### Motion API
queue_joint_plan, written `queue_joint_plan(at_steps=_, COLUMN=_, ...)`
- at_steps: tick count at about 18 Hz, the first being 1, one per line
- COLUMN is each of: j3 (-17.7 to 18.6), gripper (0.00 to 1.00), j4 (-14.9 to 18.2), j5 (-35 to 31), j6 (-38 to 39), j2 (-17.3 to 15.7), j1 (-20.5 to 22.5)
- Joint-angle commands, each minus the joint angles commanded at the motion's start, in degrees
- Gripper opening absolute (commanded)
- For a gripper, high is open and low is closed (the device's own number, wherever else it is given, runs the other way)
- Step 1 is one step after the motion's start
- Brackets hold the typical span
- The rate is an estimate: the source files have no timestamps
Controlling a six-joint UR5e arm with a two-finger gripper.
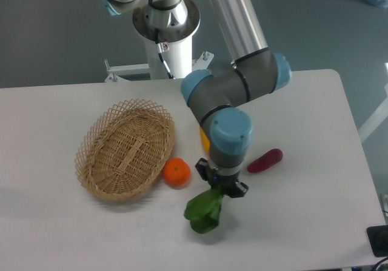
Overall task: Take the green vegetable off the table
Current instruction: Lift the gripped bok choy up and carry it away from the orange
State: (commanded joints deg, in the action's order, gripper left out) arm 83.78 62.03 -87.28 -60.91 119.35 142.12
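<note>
The green vegetable (203, 211) is a leafy toy with dark green leaves. It is held above the front of the white table (303, 210). My gripper (217, 193) comes straight down over its upper end, where the stem is hidden under the gripper body. The fingers are closed on the vegetable, and it is lifted off the table.
A woven wicker basket (126, 148) lies at the left. An orange (177, 172) sits beside the basket, just left of the gripper. A purple-red elongated vegetable (265, 160) lies to the right. A yellow vegetable (205, 140) shows partly behind the wrist.
</note>
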Motion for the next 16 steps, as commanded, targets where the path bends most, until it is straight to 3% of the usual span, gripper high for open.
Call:
queue_joint_plan(at_steps=4, j3=-10.4, gripper=0.04, j4=12.4, j5=0.1, j6=-0.4, j2=2.5, j1=3.0)
queue_joint_plan(at_steps=5, j3=-12.5, gripper=0.04, j4=13.9, j5=0.0, j6=-1.4, j2=3.4, j1=3.3)
queue_joint_plan(at_steps=16, j3=-22.3, gripper=0.05, j4=14.7, j5=-1.8, j6=-11.2, j2=8.7, j1=8.4)
